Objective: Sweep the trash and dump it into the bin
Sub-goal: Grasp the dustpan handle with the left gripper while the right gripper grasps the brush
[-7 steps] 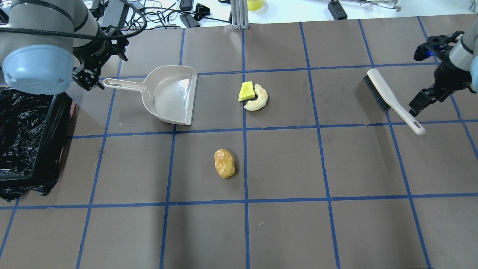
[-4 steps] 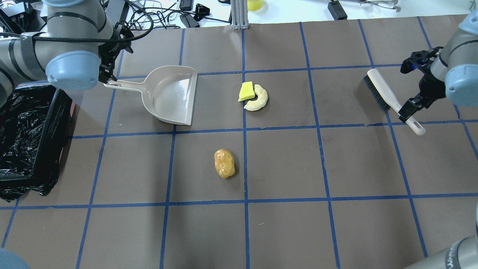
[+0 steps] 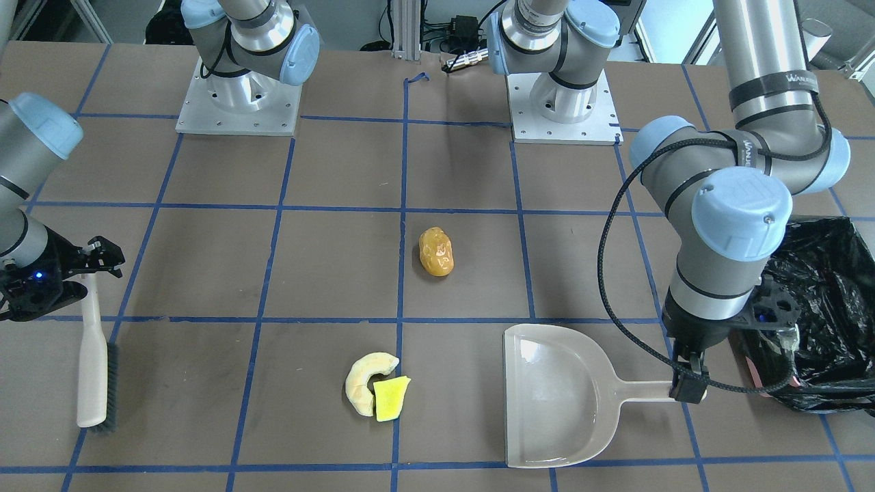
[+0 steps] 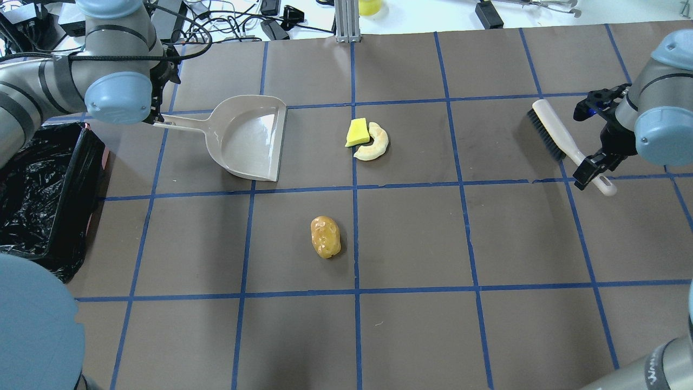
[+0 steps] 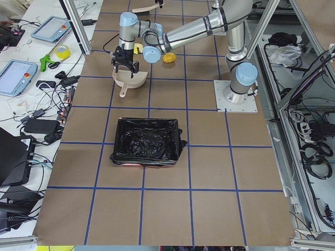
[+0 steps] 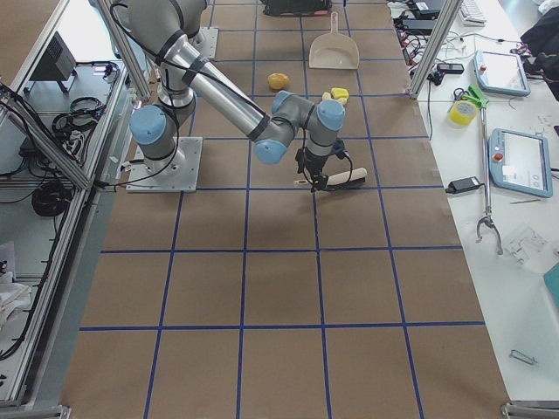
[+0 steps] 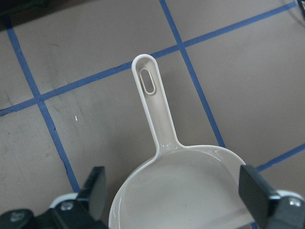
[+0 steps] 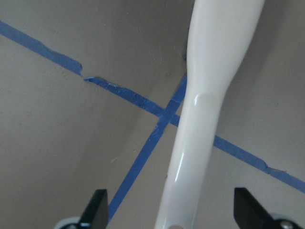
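Moved: both arms have lowered toward their tools.
Left gripper (image 7: 176, 195): wide open, empty, well above the dustpan's handle.
Right gripper (image 8: 172, 210): wide open, empty; brush (image 8: 205, 95) handle runs lengthwise between its fingers.
Mid-table: lump (image 4: 325, 236), crescent (image 4: 373, 144), sponge (image 4: 357, 131).
Bin (image 4: 32, 184): beside the left arm.

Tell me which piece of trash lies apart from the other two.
The golden-brown potato-like lump. It sits alone, while the sponge wedge and the pale crescent lie touching each other.
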You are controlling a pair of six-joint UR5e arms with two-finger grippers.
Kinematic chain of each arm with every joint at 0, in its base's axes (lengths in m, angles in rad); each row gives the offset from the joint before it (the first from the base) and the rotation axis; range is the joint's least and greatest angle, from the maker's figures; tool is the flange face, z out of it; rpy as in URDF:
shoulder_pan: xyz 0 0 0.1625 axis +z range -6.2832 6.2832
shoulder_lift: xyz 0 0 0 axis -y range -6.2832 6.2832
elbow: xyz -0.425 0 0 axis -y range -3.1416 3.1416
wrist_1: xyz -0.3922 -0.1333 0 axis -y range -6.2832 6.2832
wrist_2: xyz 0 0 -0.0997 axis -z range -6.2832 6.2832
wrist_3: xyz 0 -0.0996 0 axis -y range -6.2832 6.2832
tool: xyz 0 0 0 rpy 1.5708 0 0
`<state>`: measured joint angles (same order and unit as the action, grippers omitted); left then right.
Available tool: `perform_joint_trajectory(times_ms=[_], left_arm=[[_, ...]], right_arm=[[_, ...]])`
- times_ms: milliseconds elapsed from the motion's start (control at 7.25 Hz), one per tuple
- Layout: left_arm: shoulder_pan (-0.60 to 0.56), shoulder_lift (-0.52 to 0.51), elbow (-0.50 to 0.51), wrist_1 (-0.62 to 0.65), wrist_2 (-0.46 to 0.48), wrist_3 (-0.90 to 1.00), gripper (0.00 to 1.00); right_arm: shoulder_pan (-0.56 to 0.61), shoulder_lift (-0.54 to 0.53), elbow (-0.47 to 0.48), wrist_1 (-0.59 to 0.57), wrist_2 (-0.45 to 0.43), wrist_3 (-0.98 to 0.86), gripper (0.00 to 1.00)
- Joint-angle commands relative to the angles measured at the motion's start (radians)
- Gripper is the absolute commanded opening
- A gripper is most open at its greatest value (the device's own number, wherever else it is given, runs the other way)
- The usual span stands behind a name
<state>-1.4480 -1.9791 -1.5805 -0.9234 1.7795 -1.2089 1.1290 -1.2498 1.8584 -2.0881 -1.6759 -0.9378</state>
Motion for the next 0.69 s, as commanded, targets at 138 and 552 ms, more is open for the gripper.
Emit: perform_joint_trajectory(times_ms=[138, 552], left_arm=[[0.003, -0.073, 0.008, 0.008, 0.003, -0.138, 0.99], [0.004, -0.110, 0.011, 0.011, 0.009, -0.155, 0.99]], right_arm=[[0.000, 0.001, 0.001, -0.004, -0.004, 0.007, 0.67], [0.000, 0.001, 0.001, -0.004, -0.004, 0.010, 0.44]])
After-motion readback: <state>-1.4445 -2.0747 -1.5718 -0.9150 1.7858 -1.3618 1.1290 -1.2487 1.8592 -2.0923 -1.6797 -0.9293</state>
